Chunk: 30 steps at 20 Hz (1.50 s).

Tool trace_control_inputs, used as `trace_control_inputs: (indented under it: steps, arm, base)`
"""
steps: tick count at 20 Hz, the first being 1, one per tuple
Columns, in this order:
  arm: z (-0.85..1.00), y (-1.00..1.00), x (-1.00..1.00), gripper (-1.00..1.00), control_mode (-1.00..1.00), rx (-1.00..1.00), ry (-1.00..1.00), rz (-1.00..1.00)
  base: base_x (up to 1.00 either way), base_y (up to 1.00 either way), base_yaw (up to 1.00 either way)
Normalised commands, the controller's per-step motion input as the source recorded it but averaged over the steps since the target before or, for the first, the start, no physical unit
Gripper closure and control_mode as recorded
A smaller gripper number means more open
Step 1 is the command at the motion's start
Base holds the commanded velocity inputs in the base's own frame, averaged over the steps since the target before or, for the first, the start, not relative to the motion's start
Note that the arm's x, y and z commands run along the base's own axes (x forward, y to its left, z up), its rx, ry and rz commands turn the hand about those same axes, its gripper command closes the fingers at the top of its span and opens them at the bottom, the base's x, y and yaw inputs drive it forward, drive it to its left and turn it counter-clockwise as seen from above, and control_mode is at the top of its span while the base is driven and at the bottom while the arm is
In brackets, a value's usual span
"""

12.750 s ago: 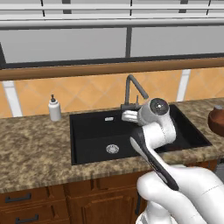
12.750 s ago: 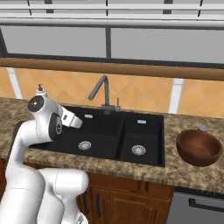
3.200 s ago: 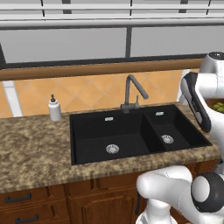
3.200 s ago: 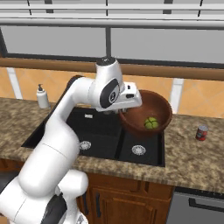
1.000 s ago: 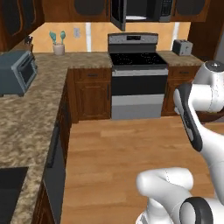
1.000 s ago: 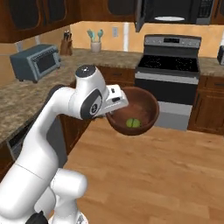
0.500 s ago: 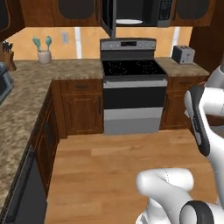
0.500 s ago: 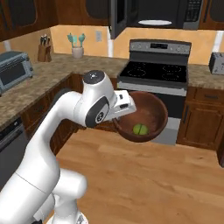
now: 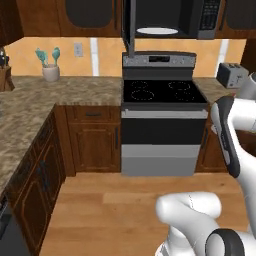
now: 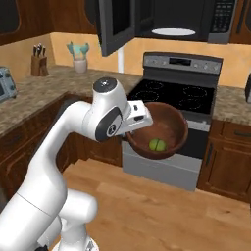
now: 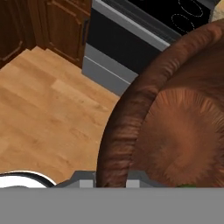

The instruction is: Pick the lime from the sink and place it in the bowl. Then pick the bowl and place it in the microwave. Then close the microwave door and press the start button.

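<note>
1. The bowl [image 10: 162, 131] is held in the air, near the stove [image 10: 179, 98], mouth facing up.
2. One lime [image 10: 156, 144] lies inside it.
3. The gripper [image 10: 133, 131] fingers are clamped on the bowl's rim.
4. The microwave door [image 10: 116, 25] stands open.

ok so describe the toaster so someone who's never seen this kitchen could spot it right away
Start at the black glass-top stove under the open microwave. On the granite counter just right of the stove, against the backsplash, stands the toaster. It is a small silver box, unlike the white utensil cup holding teal tools on the counter left of the stove.
</note>
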Motion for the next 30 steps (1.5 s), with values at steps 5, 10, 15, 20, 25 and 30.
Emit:
trace_control_inputs:
  steps: [5, 10, 15, 20, 25, 30]
  arm:
    - [0.0, 0.0, 0.0, 1.0, 1.0, 0.0, 0.0, 0.0]
    - [0.0, 0.0, 0.0, 1.0, 1.0, 0.0, 0.0, 0.0]
    - [0.0, 0.0, 0.0, 1.0, 1.0, 0.0, 0.0, 0.0]
    - [0.0, 0.0, 0.0, 1.0, 1.0, 0.0, 0.0, 0.0]
    - [0.0, 0.0, 0.0, 1.0, 1.0, 0.0, 0.0, 0.0]
    - [0.0, 0.0, 0.0, 1.0, 1.0, 0.0, 0.0, 0.0]
  base:
    - [1.0, -0.79, 0.17]
    - [1.0, -0.33, 0.03]
    - [1.0, -0.02, 0.14]
    - [0.87, -0.03, 0.03]
    - [0.62, 0.16, -0.11]
    - [0.39, 0.39, -0.22]
